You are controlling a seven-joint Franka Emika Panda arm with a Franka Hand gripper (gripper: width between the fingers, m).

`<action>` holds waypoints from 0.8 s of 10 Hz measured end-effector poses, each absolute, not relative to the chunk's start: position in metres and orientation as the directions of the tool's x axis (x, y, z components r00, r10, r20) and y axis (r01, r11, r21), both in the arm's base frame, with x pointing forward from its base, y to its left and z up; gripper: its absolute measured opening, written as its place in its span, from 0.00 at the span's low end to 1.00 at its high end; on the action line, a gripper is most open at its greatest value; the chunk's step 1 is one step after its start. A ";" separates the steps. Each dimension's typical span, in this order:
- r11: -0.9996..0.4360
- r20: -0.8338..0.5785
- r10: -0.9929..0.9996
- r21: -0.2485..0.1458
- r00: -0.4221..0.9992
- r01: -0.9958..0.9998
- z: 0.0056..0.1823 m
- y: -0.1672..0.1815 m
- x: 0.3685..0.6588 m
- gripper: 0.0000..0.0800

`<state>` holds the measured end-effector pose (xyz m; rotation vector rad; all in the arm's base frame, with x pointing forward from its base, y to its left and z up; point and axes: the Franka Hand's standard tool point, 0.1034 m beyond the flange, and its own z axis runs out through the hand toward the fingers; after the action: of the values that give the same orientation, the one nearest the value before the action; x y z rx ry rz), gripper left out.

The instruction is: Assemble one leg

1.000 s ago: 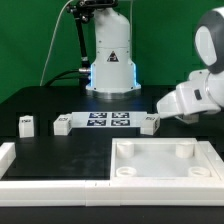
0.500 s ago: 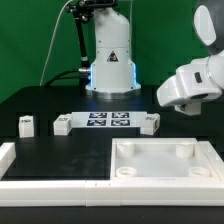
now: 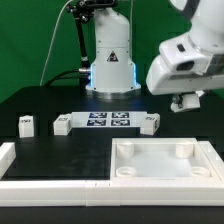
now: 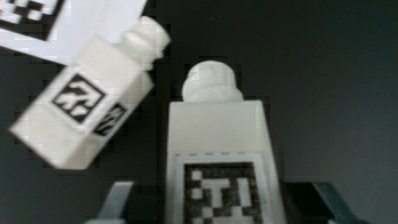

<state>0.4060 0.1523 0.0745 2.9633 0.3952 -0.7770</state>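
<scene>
– Exterior view first: what was the biggest thing?
– One arm (image 3: 110, 55), its base at the back of the black table, its white wrist reaching over to the exterior view's right.
– And on the table?
– One square white panel (image 3: 165, 182) at the front right of that view, with round sockets at its corners. One white rail (image 3: 8, 158) lay at the front left. One marker board (image 3: 108, 121) lay flat in the middle, behind the panel.
– Where was the gripper (image 3: 186, 102)?
– It hung in the air over the table's right side, behind the panel and right of the board.
– Spread or closed?
– Its two dark fingers (image 4: 128, 200) pinched a leg (image 4: 217, 150) from either side. That leg hung clear of the table, its tag facing the wrist camera and its rounded peg pointing away.
– How many legs in all?
– Four. One was held and three were on the table.
– Where did those three sit?
– The right leg (image 3: 150, 123) sat just beside the board's right end. In the wrist view it lay tilted next to the held one, apart from it. The middle leg (image 3: 62, 124) sat just beside the board's left end. The left leg (image 3: 27, 124) stood alone, farther left.
</scene>
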 end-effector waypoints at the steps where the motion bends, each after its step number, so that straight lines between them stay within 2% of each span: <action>1: -0.968 -0.414 0.235 -0.014 0.879 0.252 0.080 0.152 0.416 0.36; 2: -0.968 -0.341 0.240 -0.013 0.909 0.251 0.085 0.153 0.421 0.36; 5: -0.967 -0.134 0.254 -0.023 0.958 0.253 0.084 0.154 0.423 0.36; 8: -0.956 0.081 0.287 -0.036 0.955 0.290 0.102 0.149 0.454 0.36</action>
<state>0.4542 0.1490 0.1022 3.1524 0.4658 0.1189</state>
